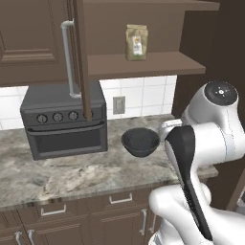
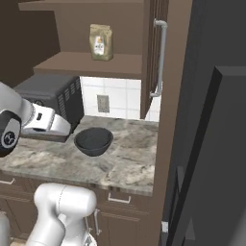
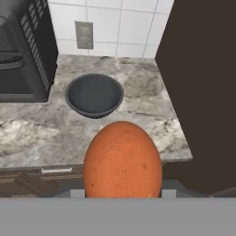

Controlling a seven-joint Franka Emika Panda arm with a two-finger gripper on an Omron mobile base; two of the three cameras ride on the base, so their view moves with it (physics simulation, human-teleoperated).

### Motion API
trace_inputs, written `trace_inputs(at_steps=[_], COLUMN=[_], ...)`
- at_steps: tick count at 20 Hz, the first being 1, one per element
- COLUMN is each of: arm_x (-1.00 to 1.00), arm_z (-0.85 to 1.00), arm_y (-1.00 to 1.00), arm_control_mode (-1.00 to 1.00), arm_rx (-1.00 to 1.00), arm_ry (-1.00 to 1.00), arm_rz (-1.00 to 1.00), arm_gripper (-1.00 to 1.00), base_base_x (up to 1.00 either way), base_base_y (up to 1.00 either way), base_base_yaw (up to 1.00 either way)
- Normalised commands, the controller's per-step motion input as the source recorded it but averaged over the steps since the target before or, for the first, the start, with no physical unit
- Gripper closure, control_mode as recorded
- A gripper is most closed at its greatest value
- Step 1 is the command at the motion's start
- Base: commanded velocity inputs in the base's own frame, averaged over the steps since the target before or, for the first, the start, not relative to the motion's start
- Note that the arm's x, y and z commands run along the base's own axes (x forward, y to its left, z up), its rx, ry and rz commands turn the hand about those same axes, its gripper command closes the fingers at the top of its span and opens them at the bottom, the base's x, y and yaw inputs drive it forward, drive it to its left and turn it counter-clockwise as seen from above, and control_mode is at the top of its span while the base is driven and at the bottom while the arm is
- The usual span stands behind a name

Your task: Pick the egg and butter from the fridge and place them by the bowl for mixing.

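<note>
Your jaws pinching the egg (image 3: pixel 122 160) above the near table (image 3: pixel 138 124) edge, black bowl (image 3: pixel 94 95) beyond, oven (image 3: pixel 23 55) far left.

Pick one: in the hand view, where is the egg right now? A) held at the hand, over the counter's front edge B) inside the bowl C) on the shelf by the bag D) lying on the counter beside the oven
A: the egg sits large at the bottom of the hand view, at the hand, with the empty bowl beyond it on the counter.
</note>
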Motion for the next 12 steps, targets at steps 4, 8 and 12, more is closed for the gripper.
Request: trace_inputs(at_steps=[4,8,12], arm_x=[0.58,0.66,0.63], arm_z=[-0.02,-0.2,-0.5], arm_y=[-0.53,-0.44,-0.27], arm_control_mode=[-1.0,-1.0,-1.0], arm_rx=[0.0,0.0,0.0], arm_ry=[0.01,0.09,0.22], arm_rz=[0.0,-0.01,-0.04], arm_gripper=[1.0,1.0,1.0], base_base_x=[0.0,0.0,0.0], base_base_y=[0.0,0.0,0.0], base_base_yaw=[0.0,0.0,0.0])
